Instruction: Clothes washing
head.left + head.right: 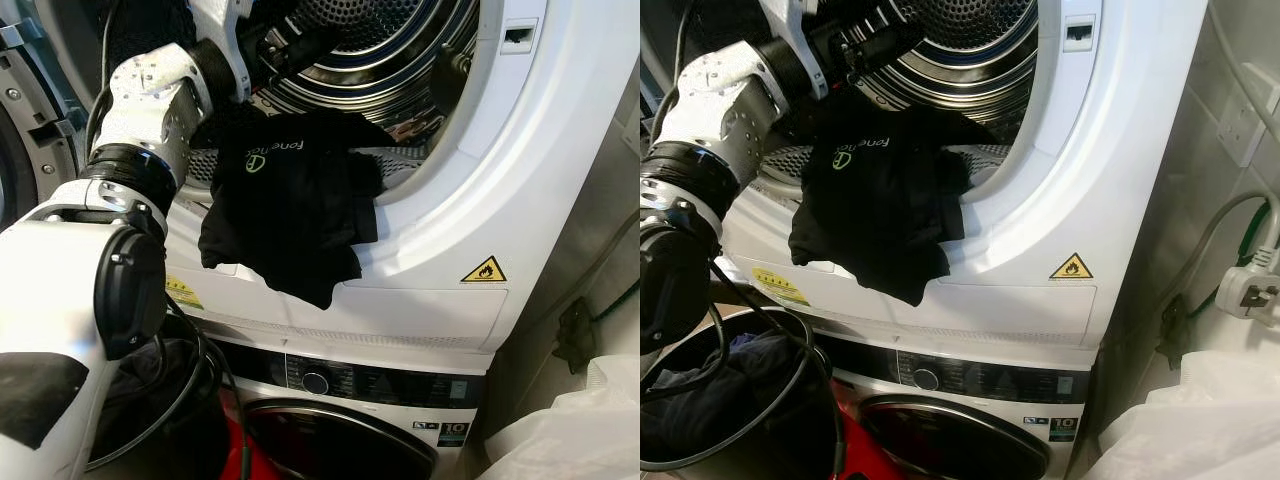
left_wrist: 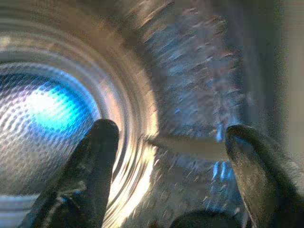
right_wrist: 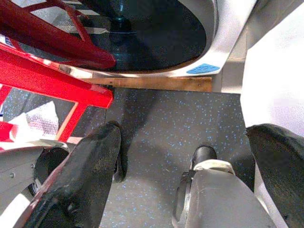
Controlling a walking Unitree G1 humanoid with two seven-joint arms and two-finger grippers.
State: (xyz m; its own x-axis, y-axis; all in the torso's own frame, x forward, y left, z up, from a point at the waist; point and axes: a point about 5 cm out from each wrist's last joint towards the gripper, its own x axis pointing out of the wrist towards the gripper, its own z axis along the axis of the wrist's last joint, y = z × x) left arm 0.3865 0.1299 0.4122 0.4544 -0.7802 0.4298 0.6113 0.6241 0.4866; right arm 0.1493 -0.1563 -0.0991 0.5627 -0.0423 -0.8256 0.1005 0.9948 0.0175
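Observation:
A black garment with a green logo hangs over the lower rim of the upper machine's round opening, half inside and half down the white front. My left arm reaches past it into the steel drum. The left gripper is up inside the opening, above the garment and apart from it. In the left wrist view the left gripper is open, with only perforated drum wall between the fingers. The right gripper hangs low, open and holding nothing, over the speckled floor.
A second machine with a control knob sits below. A dark basket of clothes stands at lower left beside a red frame. On the right are a white plug with cable and a white bag.

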